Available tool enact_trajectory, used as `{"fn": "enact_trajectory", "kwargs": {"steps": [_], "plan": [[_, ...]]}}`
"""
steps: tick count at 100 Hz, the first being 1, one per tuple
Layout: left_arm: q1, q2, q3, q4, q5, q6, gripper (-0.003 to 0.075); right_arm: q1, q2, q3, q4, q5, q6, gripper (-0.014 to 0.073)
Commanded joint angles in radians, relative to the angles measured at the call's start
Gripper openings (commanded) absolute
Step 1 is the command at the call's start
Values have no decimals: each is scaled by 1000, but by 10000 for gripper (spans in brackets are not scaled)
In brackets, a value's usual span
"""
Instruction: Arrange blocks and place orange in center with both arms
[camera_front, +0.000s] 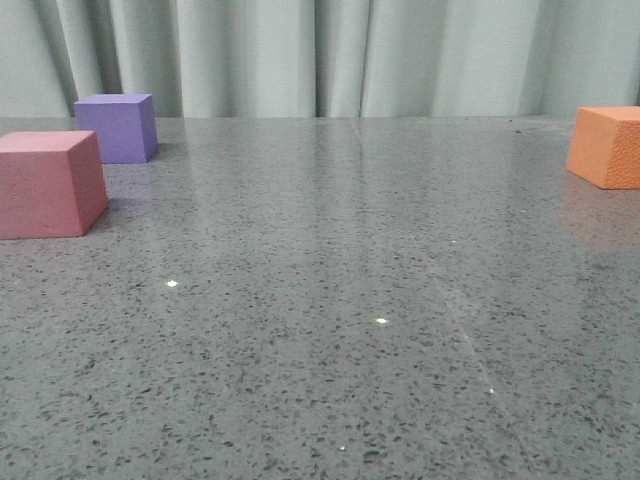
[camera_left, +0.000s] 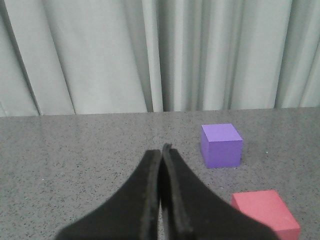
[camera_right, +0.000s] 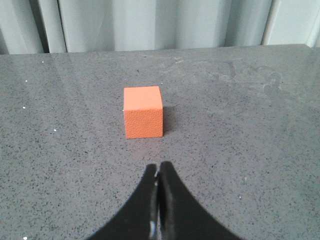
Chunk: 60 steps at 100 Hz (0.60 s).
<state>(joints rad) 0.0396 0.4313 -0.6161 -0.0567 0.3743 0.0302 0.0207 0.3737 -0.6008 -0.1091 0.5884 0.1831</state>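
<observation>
Orange cube (camera_right: 143, 118): you find it alone at the far right of the speckled table (camera_front: 330, 330), straight ahead of the right gripper (camera_right: 158, 176), apart from it.
Right gripper: fingers pressed together, holding nothing.
Left gripper (camera_left: 161, 148): fingers also closed, empty.
Purple cube (camera_left: 221, 145) and pink cube (camera_left: 265, 212): near each other on the left side, off to one side of the left gripper, purple farther back.
Nearer arm: the right one for orange, in my judgement; open it before approaching.
Long axis: none, it's a cube.
Containers: none visible.
</observation>
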Motion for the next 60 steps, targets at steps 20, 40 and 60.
{"fn": "enact_trajectory", "kwargs": {"steps": [20,40,60], "plan": [[0,165,-106,-6,-65,-7,-18,0,183,-134,-7,18,-6,-120],[0,183,-106,-10,-65,-7,-17,0,224,-135,26,37,-6,-61],[0,183,-106,-10,-67,-7,173,0,224,-135,47,36,-6,264]]}}
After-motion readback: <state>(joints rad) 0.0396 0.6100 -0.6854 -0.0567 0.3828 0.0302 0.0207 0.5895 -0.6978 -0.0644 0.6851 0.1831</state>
